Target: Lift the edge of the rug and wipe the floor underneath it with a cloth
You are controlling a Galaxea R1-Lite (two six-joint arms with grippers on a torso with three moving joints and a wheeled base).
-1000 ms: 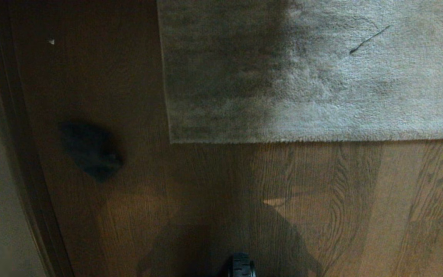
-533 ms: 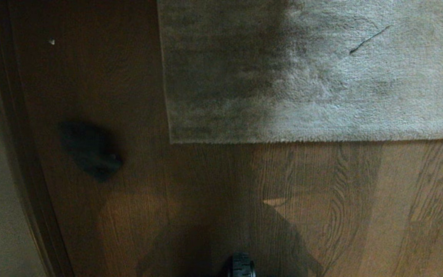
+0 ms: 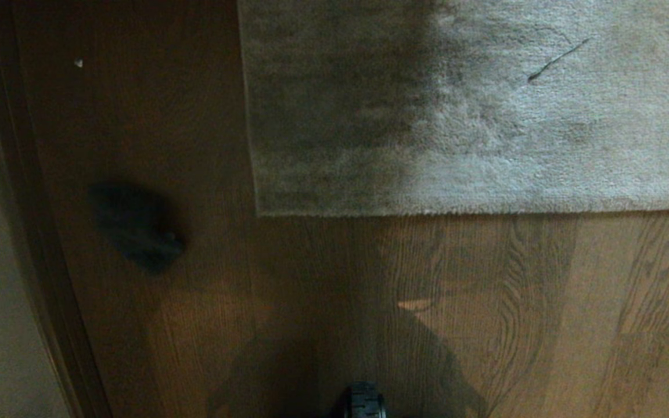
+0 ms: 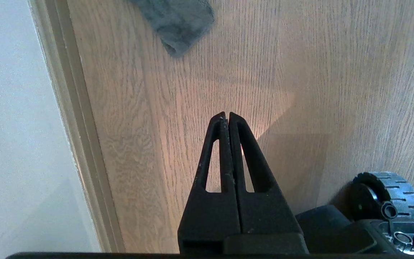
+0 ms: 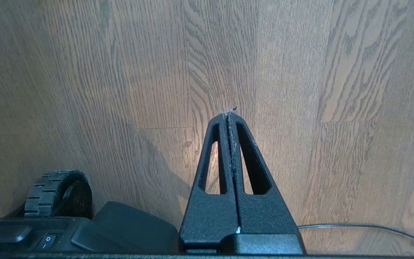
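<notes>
Left gripper (image 4: 227, 114) clenched, empty; right gripper (image 5: 230, 112) clenched, empty; cloth (image 3: 136, 226) on floor (image 3: 485, 302) beside rug edge (image 3: 427, 212).

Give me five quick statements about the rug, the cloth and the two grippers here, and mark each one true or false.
1. The cloth lies on the floor, apart from the rug edge. True.
2. The left gripper is shut on the cloth. False: it is shut on nothing, and the cloth lies ahead of it on the boards.
3. The rug corner is folded back to show its backing. False: it lies flat on the floor.
4. The right gripper is shut and empty over bare boards. True.
5. The cloth lies on top of the rug. False: it is on the wood, to the left of the rug, near the skirting board.
</notes>
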